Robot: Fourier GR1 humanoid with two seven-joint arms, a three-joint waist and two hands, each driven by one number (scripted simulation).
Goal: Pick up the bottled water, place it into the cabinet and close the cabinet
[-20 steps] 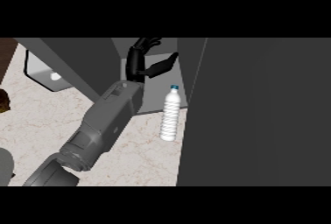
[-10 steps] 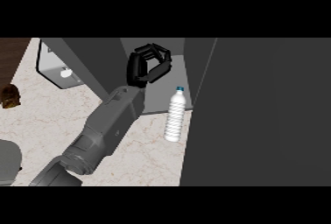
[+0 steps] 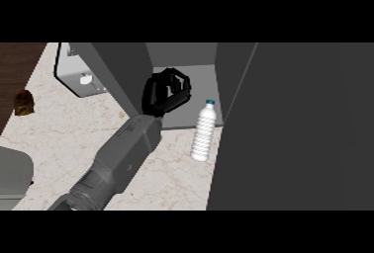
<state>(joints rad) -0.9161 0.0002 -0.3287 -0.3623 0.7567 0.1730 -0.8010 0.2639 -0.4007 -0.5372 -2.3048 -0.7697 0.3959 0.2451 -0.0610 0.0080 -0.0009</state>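
The bottled water (image 3: pixel 203 132), clear with a blue cap, stands on the marble counter (image 3: pixel 66 133) at the front edge of the open cabinet (image 3: pixel 191 81). It is close against the dark panel (image 3: pixel 292 128) on the right. My left hand (image 3: pixel 165 93) is in the cabinet's opening, left of the bottle's cap and apart from it. Its fingers are curled in and hold nothing. The grey forearm runs down to the view's lower left. My right hand does not show.
A dark cabinet panel (image 3: pixel 120 74) stands just left of the hand. Behind it is a light grey object (image 3: pixel 82 79). A small brown thing (image 3: pixel 23 103) lies at the far left, and a grey block (image 3: pixel 15 173) sits at the lower left edge.
The hand's fingers went from spread, thumb out, to curled in. The hand came down the view, level with the bottle's cap. The bottle has stayed where it was.
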